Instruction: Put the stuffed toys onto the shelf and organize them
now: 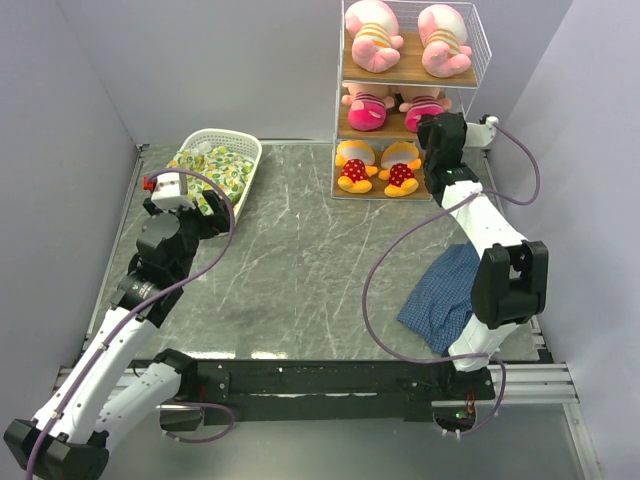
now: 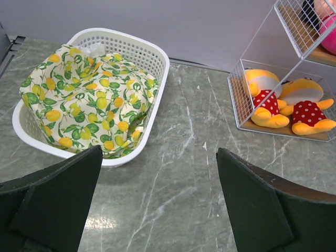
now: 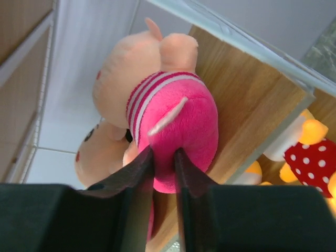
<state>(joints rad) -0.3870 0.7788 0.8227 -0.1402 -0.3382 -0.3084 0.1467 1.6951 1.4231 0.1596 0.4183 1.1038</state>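
The shelf (image 1: pixel 408 76) stands at the back right. Two striped piglets (image 1: pixel 372 35) (image 1: pixel 443 40) lie on its top board. Two pink-clad dolls (image 1: pixel 367 108) (image 1: pixel 424 105) lie on the middle board. Two bears in red shirts (image 1: pixel 355 168) (image 1: pixel 401 170) lie on the bottom board. My right gripper (image 3: pixel 164 155) reaches into the middle tier and is shut on the pink bottom of the right doll (image 3: pixel 178 105), which rests on the wooden board (image 3: pixel 252 115). The other doll (image 3: pixel 100 152) lies to its left. My left gripper (image 2: pixel 159 152) is open and empty above the table. The bears (image 2: pixel 265 100) (image 2: pixel 310 107) also show in the left wrist view.
A white lattice basket (image 1: pixel 247 160) with a green-yellow patterned cloth (image 2: pixel 84 100) stands at the back left, just beyond my left gripper. A blue plaid cloth (image 1: pixel 445 290) lies on the table at the right, by the right arm's base.
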